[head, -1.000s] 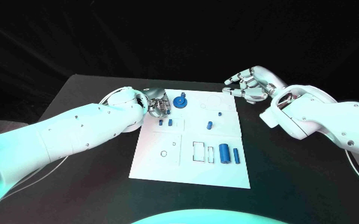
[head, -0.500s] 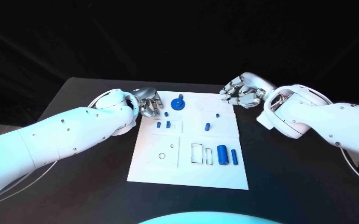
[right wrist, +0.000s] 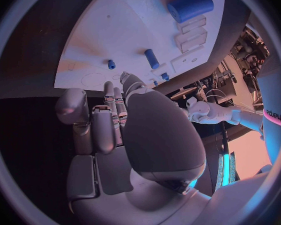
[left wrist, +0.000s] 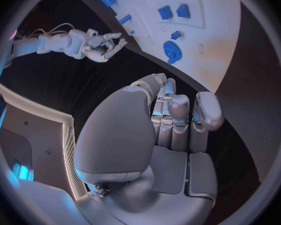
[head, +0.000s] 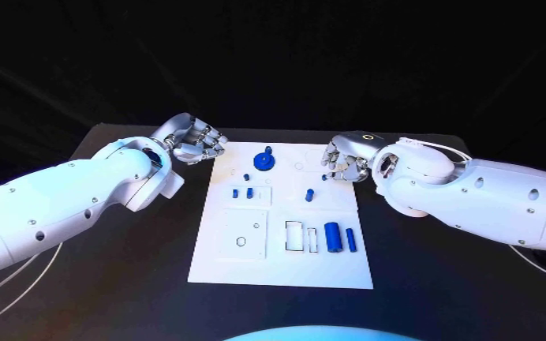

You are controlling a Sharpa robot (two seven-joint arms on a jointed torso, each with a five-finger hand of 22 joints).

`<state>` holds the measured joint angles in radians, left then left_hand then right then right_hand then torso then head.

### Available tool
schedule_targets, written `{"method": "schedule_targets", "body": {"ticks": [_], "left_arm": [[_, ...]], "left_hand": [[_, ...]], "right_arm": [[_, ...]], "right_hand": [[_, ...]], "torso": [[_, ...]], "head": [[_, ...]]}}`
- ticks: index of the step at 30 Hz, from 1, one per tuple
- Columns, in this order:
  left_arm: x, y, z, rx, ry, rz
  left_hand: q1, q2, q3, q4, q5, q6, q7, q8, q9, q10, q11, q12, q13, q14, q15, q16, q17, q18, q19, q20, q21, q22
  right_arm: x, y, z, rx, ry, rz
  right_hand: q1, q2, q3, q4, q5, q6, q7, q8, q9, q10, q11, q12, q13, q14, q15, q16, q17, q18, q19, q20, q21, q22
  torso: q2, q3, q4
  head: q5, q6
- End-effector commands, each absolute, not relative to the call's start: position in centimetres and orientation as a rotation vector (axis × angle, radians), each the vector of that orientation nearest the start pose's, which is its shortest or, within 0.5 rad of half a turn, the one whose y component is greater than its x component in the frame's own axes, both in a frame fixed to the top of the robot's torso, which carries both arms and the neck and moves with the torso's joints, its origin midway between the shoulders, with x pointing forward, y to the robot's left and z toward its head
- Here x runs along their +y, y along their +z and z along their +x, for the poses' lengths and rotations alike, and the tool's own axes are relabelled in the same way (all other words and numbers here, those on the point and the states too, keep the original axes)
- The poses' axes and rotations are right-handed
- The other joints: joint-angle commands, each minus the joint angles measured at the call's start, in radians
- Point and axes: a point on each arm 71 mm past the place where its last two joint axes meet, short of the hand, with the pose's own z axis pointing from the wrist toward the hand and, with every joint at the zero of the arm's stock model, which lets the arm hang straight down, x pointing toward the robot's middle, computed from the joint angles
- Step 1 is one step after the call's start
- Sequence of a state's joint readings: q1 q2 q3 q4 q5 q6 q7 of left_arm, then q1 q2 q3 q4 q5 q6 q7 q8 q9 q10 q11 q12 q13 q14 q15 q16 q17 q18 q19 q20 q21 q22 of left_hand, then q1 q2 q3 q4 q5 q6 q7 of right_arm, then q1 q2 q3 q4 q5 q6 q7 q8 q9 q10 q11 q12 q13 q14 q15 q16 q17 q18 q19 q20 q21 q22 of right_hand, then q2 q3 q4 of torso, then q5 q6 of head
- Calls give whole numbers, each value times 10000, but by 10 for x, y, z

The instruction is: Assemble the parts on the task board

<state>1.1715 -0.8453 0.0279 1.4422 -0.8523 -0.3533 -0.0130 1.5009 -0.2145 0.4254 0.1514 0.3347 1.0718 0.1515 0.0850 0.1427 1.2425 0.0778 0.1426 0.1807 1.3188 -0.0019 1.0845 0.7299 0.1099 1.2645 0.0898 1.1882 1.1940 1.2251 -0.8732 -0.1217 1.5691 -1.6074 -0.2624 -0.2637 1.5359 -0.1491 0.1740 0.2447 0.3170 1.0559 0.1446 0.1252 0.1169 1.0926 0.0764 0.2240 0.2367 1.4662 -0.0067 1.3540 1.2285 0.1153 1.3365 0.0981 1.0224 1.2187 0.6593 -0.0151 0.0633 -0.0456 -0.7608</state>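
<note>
The white task board (head: 244, 256) lies in the middle of the black table. On its far part stand a round blue piece (head: 264, 159), two small blue blocks (head: 244, 193) and a short blue peg (head: 308, 195). A thick blue cylinder (head: 334, 236) and a thinner one (head: 350, 238) lie near its right edge. My left hand (head: 196, 140) hovers off the board's far left corner, fingers curled in on nothing (left wrist: 178, 120). My right hand (head: 345, 159) hangs over the board's far right edge, fingers curled too, with nothing in them (right wrist: 109, 120). The right wrist view shows the thick cylinder (right wrist: 189, 6) and the peg (right wrist: 152, 58).
Outlined slots (head: 296, 234) and a small ring (head: 240, 241) mark the board's near half. Bare black table (head: 125, 278) lies on both sides of the board. My white forearms (head: 80, 199) reach in from either side.
My left hand has drawn back leftward from the round blue piece, off the board. My right hand has come in and down to the board's far right edge.
</note>
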Motion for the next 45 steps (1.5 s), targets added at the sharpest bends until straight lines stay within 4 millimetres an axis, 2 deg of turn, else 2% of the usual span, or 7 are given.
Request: {"method": "schedule_targets", "body": {"ticks": [1, 9, 11, 15, 20, 32, 45], "left_arm": [[236, -176, 501, 15619, -12018, -8436], [238, -169, 484, 15188, -14003, -10334], [239, -168, 482, 15136, -14141, -10456], [241, -167, 479, 15040, -14272, -10613], [242, -167, 478, 14952, -14372, -10810], [244, -167, 478, 14988, -14433, -10917], [243, -168, 478, 15138, -14458, -10916]], "left_hand": [[-25, 98, 34, -54, 3, 25, 47, 18, -37, -158, 7, 74, 28, -295, 23, -478, -668, 136, -327, 26, -466, -408], [-72, 176, -3, -119, -5, 38, 60, 30, -78, -229, 17, 186, 86, -548, 37, -896, -1245, 234, -624, 48, -954, -823], [-71, 183, -8, -134, -6, 36, 62, 30, -84, -241, 19, 198, 93, -574, 38, -937, -1302, 243, -651, 49, -1003, -865], [-72, 192, -20, -162, -6, 24, 70, 25, -97, -269, 25, 219, 104, -629, 42, -1024, -1423, 262, -707, 51, -1104, -950], [-81, 198, -34, -195, -2, -37, 103, -4, -127, -351, 55, 228, 109, -696, 60, -1121, -1553, 281, -773, 60, -1232, -1055], [-55, 223, -35, -244, -4, -26, 115, 9, -135, -359, 59, 269, 127, -721, 65, -1163, -1615, 291, -798, 66, -1300, -1108], [-35, 228, -40, -282, -5, -13, 121, 21, -139, -361, 61, 296, 140, -722, 65, -1170, -1630, 295, -803, 67, -1327, -1129]], "right_arm": [[-207, -206, 474, 17277, 2985, -3642], [-203, -212, 474, 17427, 2799, -3913], [-202, -214, 474, 17448, 2796, -3927], [-201, -216, 475, 17452, 2842, -3945], [-199, -220, 476, 17392, 2970, -3911], [-195, -228, 477, 17422, 3263, -3793], [-192, -233, 478, 17608, 3391, -3750]], "right_hand": [[9, -103, 45, -9, -37, 25, 77, -69, -10, 33, 67, -44, -38, 434, 63, 32, 21, -82, 67, 13, 51, 19], [-14, -176, 157, -40, 22, 56, 96, -113, -27, 52, 94, -203, -210, 446, 89, 143, 156, -113, 136, 39, 237, 178], [-30, -191, 197, -46, 35, 53, 108, -134, -35, 50, 108, -258, -267, 453, 99, 182, 204, -195, 319, 49, 666, 462], [-52, -195, 344, -79, 61, 96, 116, -166, -47, 107, 124, -378, -414, 412, 114, 117, 67, -353, 701, 67, 1539, 1046], [7, -143, 602, -151, -152, 208, 84, -161, -42, 247, 95, -452, -536, 393, 98, 113, 36, -353, 707, 61, 1607, 1128], [-37, -100, 1214, -276, -157, 501, -7, -143, -15, 607, 14, -616, -785, 419, 31, 226, 151, -405, 792, 15, 1943, 1419], [-93, -110, 1444, -360, -194, 581, -24, -158, -7, 737, -11, -684, -875, 426, 15, 267, 190, -419, 808, 0, 2032, 1507]], "torso": [[10, -19, 4], [26, -30, -9], [33, -40, -14], [24, -26, -16], [28, -22, -12], [27, -15, -13], [22, -14, -2]], "head": [[-37, -5], [-106, -67], [-110, -67], [-125, -77], [-149, -88], [-118, -126], [-119, -153]]}}
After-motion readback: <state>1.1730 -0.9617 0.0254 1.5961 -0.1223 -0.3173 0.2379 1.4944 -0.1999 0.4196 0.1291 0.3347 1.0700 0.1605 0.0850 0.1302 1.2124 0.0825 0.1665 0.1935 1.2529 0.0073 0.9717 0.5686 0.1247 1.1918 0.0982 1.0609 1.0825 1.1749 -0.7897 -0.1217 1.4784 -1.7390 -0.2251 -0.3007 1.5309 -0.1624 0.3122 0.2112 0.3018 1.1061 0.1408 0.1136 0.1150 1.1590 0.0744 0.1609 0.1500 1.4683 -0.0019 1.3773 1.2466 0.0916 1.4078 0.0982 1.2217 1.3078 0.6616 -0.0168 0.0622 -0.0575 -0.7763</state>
